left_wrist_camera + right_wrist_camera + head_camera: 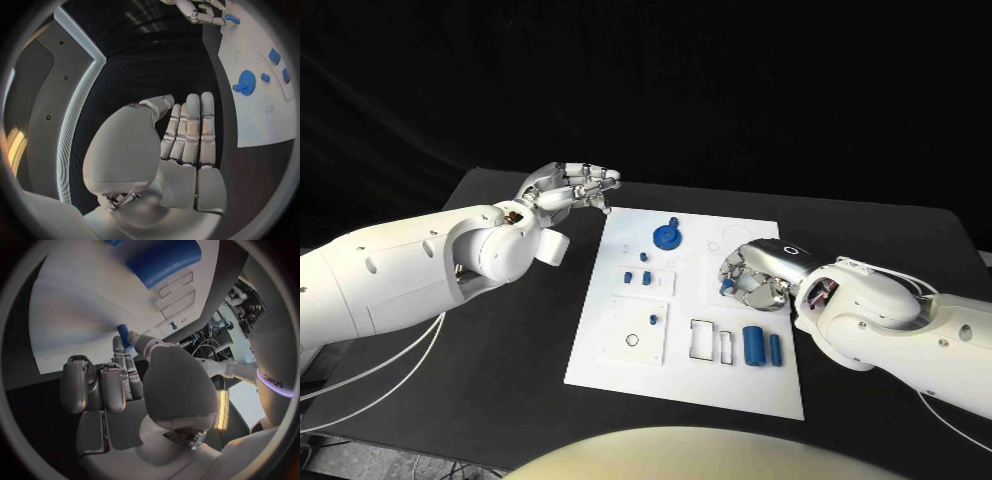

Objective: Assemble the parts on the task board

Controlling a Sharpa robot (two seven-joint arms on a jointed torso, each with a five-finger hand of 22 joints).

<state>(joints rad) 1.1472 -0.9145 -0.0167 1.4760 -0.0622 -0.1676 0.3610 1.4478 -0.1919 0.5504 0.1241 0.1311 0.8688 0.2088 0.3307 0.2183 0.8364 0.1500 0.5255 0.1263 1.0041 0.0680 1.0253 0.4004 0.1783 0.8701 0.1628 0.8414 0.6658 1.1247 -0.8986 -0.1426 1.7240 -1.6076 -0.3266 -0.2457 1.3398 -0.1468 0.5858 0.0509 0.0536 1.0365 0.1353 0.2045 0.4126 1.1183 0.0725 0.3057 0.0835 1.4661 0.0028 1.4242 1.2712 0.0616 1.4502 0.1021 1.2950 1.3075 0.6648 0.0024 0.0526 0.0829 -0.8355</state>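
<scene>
The white task board [625, 360] lies in the middle of the black table. My right hand [759, 270] hovers over the board's right side and pinches a small blue peg [123, 334] between thumb and fingertip; the same peg [728, 287] shows under the hand in the head view. My left hand [574, 188] is off the board near its far left corner, fingers stretched out with nothing in them [187, 135]. A round blue disc part [668, 237] sits near the board's far edge, and two blue cylinders [753, 345] lie near the right front.
Small blue pieces [639, 277] sit in the board's left middle, above a square plate with a ring outline [633, 340]. Two rectangular slots [702, 340] lie beside the cylinders. Bare black table [516, 330] surrounds the board.
</scene>
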